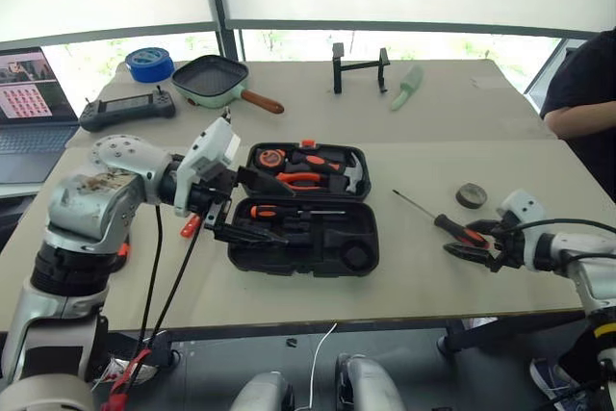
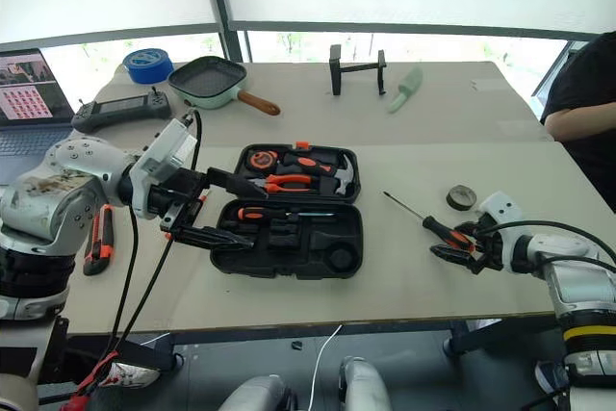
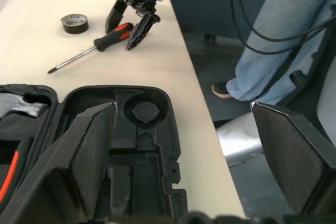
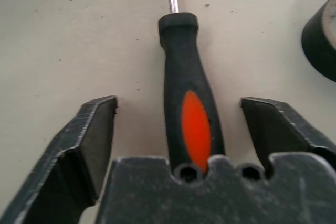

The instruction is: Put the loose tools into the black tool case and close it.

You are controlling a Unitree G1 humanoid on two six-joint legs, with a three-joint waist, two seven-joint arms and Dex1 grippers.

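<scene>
**Right pincer straddled the screwdriver; the grip was the risk**

In the left eye view, the black tool case [image 1: 306,209] lay open at the centre of the surface [image 1: 443,113], its lid half holding pliers and a hammer, its near half already carrying one screwdriver. The left pincer [image 1: 252,207] hung over the case's left end, fingers spread wide and empty. At the right of the frame the right pincer [image 1: 474,241] sat at the handle of a black-and-orange screwdriver [image 1: 438,219], whose long axis ran diagonally, tip toward the upper left, handle toward the lower right. The tape roll [image 1: 471,195] lay just beyond it.

In the right eye view, a utility knife [image 2: 99,240] rested at the far left of the surface, well apart from the case.

In the left wrist view, we looked past that arm's parted fingers [image 3: 92,153] into the case's empty recesses; the right pincer stood astride the screwdriver handle near the top of the frame.

In the right wrist view, the handle ran straight up the middle of the frame, shaft pointing away toward the top, with the two fingers [image 4: 89,140] on either side and a gap to each, holding nothing yet.

We judged that the round handle could roll or squirt forward if the fingers closed unevenly. A grip so far back on the handle could let the shaft droop and miss its recess.
</scene>
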